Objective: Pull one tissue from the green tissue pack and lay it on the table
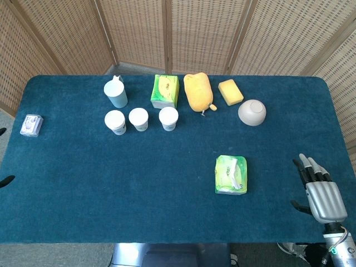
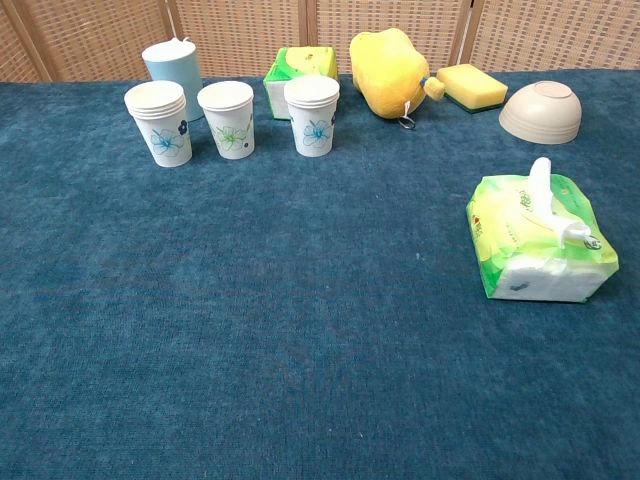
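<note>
Your right hand (image 1: 321, 192) hovers empty, fingers extended, at the lower right, well apart from the green tissue pack (image 1: 231, 174) on the worktop (image 1: 83, 178).

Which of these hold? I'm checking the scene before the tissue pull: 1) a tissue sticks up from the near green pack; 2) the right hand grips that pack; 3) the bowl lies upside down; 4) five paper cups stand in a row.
1) True: a white tissue stands out of the green tissue pack.
2) False: the right hand is apart from it, holding nothing.
3) True: the bowl rests rim down.
4) False: three paper cups.
</note>
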Robot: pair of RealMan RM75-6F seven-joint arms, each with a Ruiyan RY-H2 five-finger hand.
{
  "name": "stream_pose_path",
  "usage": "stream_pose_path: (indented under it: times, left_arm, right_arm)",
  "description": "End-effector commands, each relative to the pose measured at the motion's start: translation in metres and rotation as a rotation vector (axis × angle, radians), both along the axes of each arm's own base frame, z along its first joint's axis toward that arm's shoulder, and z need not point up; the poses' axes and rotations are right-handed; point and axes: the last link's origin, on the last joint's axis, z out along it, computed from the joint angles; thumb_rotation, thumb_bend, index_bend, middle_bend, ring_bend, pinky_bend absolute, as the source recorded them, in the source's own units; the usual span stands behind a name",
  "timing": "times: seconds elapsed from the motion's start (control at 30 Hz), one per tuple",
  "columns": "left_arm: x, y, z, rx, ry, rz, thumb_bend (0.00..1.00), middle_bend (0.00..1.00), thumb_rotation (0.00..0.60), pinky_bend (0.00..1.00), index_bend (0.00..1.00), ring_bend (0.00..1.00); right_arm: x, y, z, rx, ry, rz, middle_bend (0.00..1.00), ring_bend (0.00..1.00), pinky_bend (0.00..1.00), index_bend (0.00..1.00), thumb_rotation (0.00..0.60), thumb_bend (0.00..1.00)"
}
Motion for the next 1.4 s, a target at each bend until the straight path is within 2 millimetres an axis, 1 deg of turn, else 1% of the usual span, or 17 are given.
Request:
stream_pose_path:
  times: [0.03, 0.13, 0.3, 0.4, 0.53, 0.67, 0.87, 1.07, 1.27, 1.4]
  left_arm:
    - [-0.003, -0.003, -0.002, 0.023, 0.023, -0.015, 0.0, 0.0, 0.6, 0.0, 0.0, 0.0]
    - [-0.008, -0.002, -0.009, 0.016, 0.029, -0.011, 0.0, 0.0, 0.6, 0.0, 0.0, 0.0]
    - [-0.012, 0.001, -0.016, 0.023, 0.03, -0.014, 0.0, 0.0, 0.6, 0.0, 0.0, 0.0]
    - [-0.016, -0.001, -0.021, 0.024, 0.026, -0.017, 0.0, 0.0, 0.6, 0.0, 0.0, 0.0]
    - [-0.019, -0.002, -0.024, 0.013, 0.022, -0.002, 0.0, 0.0, 0.6, 0.0, 0.0, 0.0]
    - [-0.019, -0.002, -0.026, 0.004, 0.02, 0.0, 0.0, 0.0, 0.6, 0.0, 0.0, 0.0]
    - [-0.019, -0.004, -0.027, 0.001, 0.024, 0.009, 0.0, 0.0, 0.6, 0.0, 0.0, 0.0]
    - [-0.021, -0.006, -0.025, 0.003, 0.029, 0.021, 0.0, 0.0, 0.6, 0.0, 0.0, 0.0]
    - [-0.025, -0.007, -0.025, 0.004, 0.034, 0.035, 0.0, 0.0, 0.6, 0.0, 0.0, 0.0]
    - [-0.027, -0.007, -0.024, 0.01, 0.035, 0.047, 0.0, 0.0, 0.6, 0.0, 0.0, 0.0]
  right_arm:
    - [0.002, -0.002, -0.001, -0.002, -0.004, -0.002, 0.0, 0.0, 0.17, 0.0, 0.6, 0.0]
    - [0.004, -0.004, -0.002, 0.003, -0.001, -0.004, 0.0, 0.0, 0.17, 0.0, 0.6, 0.0]
    - [0.007, -0.005, -0.006, 0.021, -0.001, 0.005, 0.0, 0.0, 0.17, 0.0, 0.6, 0.0]
    - [0.016, -0.007, -0.012, 0.044, -0.056, 0.038, 0.0, 0.0, 0.17, 0.0, 0.6, 0.0]
    - [0.036, -0.013, -0.025, 0.12, -0.152, 0.099, 0.0, 0.0, 0.19, 0.0, 0.6, 0.0]
    - [0.058, -0.027, -0.037, 0.219, -0.218, 0.154, 0.0, 0.0, 0.2, 0.0, 0.6, 0.0]
    - [0.078, -0.046, -0.053, 0.328, -0.234, 0.204, 0.0, 0.0, 0.23, 0.0, 0.6, 0.0]
    - [0.084, -0.064, -0.072, 0.395, -0.223, 0.228, 0.01, 0.0, 0.23, 0.0, 0.6, 0.0]
    - [0.084, -0.082, -0.094, 0.435, -0.186, 0.227, 0.05, 0.03, 0.25, 0.03, 0.6, 0.0]
    - [0.081, -0.091, -0.102, 0.433, -0.143, 0.229, 0.11, 0.04, 0.24, 0.14, 0.6, 0.0]
